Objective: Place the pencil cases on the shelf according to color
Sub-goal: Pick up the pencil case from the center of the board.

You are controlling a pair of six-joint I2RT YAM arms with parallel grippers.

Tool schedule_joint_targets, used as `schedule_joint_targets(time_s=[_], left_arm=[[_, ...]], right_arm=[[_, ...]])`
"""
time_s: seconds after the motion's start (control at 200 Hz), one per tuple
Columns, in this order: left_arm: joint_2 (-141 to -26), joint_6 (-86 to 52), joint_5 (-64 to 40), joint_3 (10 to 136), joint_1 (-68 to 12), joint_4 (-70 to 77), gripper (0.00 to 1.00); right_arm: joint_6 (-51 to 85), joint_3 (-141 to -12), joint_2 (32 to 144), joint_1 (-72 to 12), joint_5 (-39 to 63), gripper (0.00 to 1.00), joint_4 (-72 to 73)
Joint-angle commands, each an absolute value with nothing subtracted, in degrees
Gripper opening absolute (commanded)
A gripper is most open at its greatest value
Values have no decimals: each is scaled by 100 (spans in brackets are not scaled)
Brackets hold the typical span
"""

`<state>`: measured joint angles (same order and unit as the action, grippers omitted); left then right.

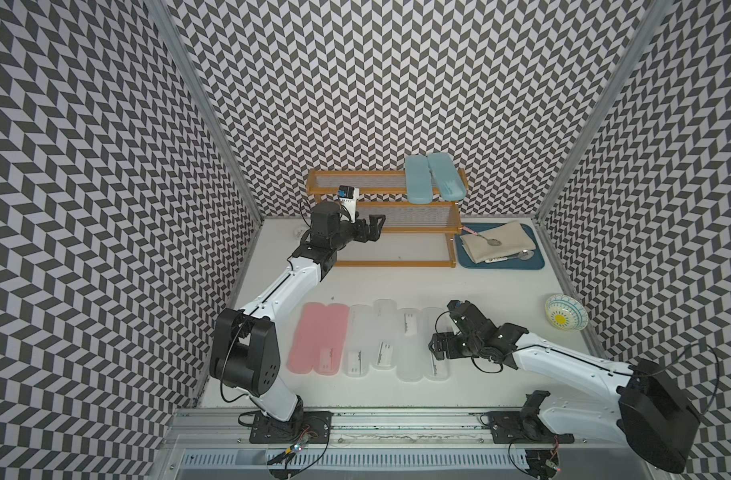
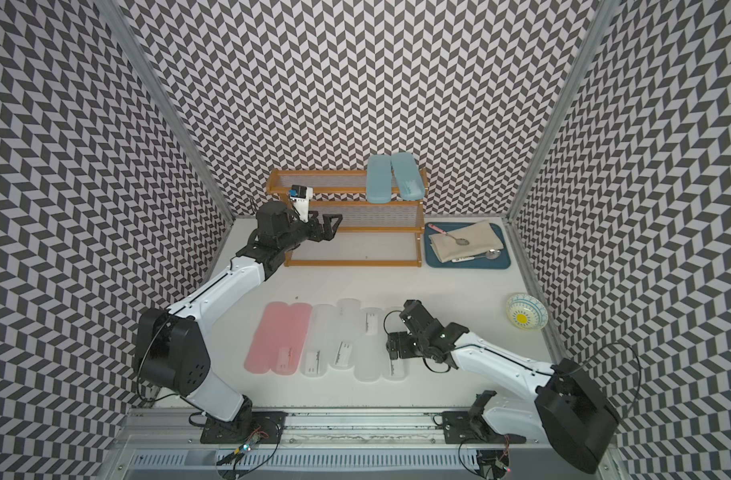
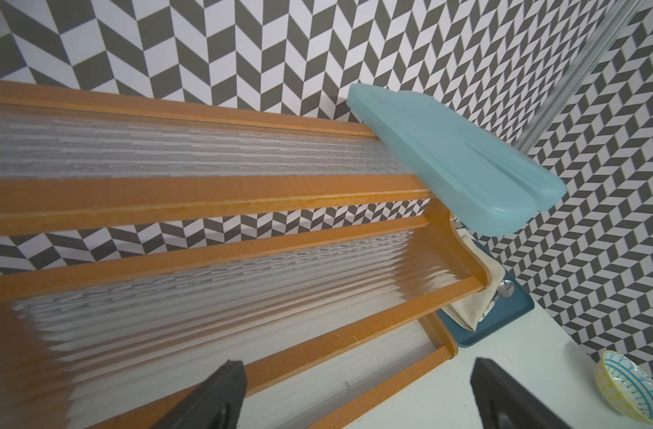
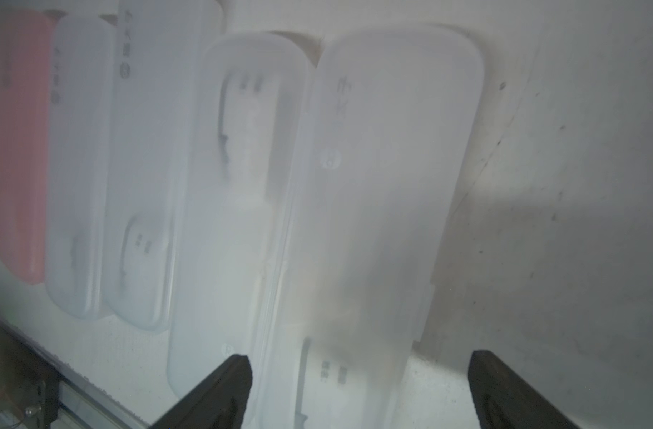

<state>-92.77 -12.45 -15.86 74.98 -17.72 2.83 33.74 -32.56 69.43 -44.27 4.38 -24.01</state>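
**Figure.** Bimanual cell from above, with a clock face laid on the surface [image 1: 397,286] and 12 o'clock at the back wall. The shelf [image 1: 397,262] stands at 12 o'clock against that wall. Its top tier carries the two blue cases [image 1: 417,180] side by side at its 3 o'clock end, their near ends overhanging the front rail. Six more cases lie flat in a row at 6 o'clock, long axes running from 12 to 6. Two pink cases [image 1: 309,336] touch each other at the 9 o'clock end, and four clear cases [image 1: 384,334] follow toward 3 o'clock. The left end effector [image 1: 378,227] hangs released, jaws wide apart and holding nothing, in front of the middle tier near the shelf's 9 o'clock end. Its wrist view looks along the tiers toward the blue cases [image 3: 447,159]. The right end effector [image 1: 437,345] is at the last clear case [image 4: 373,185], at the row's 3 o'clock end. The right wrist view shows it released. One finger sits at the seam with the neighbouring case and the other lies beyond the outer edge; whether either touches the plastic cannot be told. A dark blue tray [image 1: 534,262] sits at 2 o'clock, just beside the shelf, bearing a folded beige cloth [image 1: 505,237] and two spoons [image 1: 494,242]. A patterned bowl [image 1: 563,318] rests at 3 o'clock near the surface's edge.
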Motion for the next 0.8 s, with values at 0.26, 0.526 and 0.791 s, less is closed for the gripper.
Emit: schedule_joint_targets(time_s=[0.26, 0.526, 0.791], left_arm=[[-8417, -1848, -2210, 6636, -1028, 922, 100], [-8123, -1962, -2643, 6627, -1037, 1081, 99], [-8236, -1920, -2446, 6704, -1090, 896, 100]], right_arm=[[3551, -3738, 8051, -4878, -844, 96, -2970], [4318, -3561, 7845, -4876, -970, 97, -3370], [4809, -3796, 6507, -4874, -1276, 99, -3776]])
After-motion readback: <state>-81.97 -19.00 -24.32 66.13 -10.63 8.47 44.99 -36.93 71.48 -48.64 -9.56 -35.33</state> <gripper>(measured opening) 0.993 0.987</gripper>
